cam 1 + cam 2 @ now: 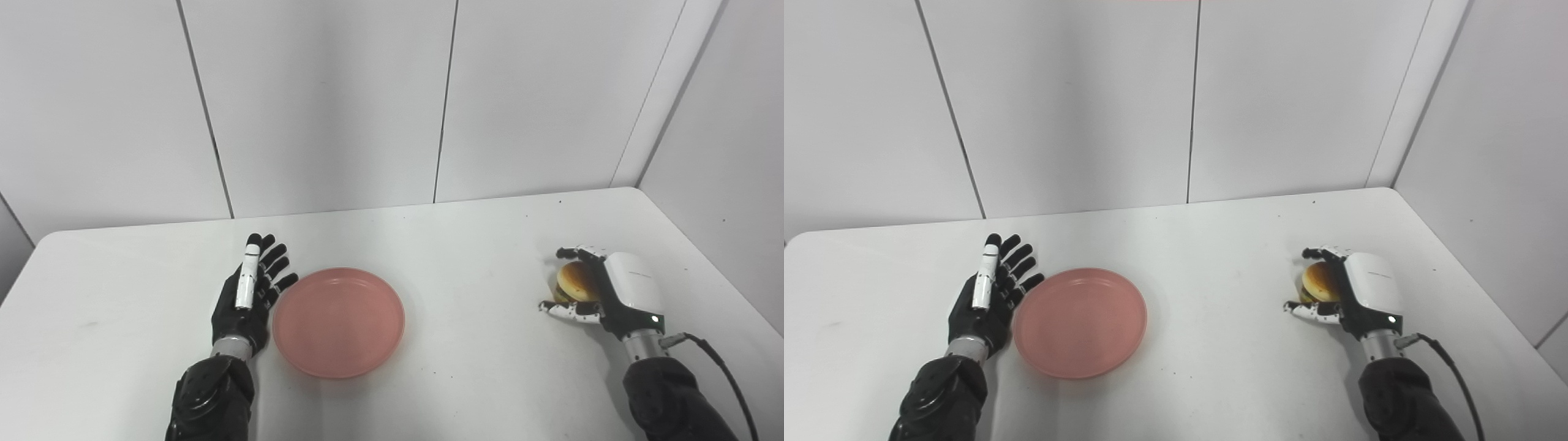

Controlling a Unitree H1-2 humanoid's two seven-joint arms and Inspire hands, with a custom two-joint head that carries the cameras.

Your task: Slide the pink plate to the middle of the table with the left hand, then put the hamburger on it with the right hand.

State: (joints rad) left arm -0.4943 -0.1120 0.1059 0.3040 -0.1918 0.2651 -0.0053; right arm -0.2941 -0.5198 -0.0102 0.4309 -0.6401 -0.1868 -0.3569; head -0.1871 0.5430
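A round pink plate point(339, 321) lies flat on the white table point(465, 245), a little left of the middle. My left hand point(250, 295) rests against the plate's left rim, open, fingers straight and pointing away from me. At the right side a hamburger point(576, 282) with a brown bun sits on the table inside my right hand point(603, 291). The right hand's fingers and thumb curl around the bun from both sides; the burger's lower part is partly hidden by the hand.
White wall panels point(318, 104) stand close behind the table's far edge, and another wall runs along the right. A black cable point(716, 361) trails from the right wrist. Bare table surface lies between the plate and the hamburger.
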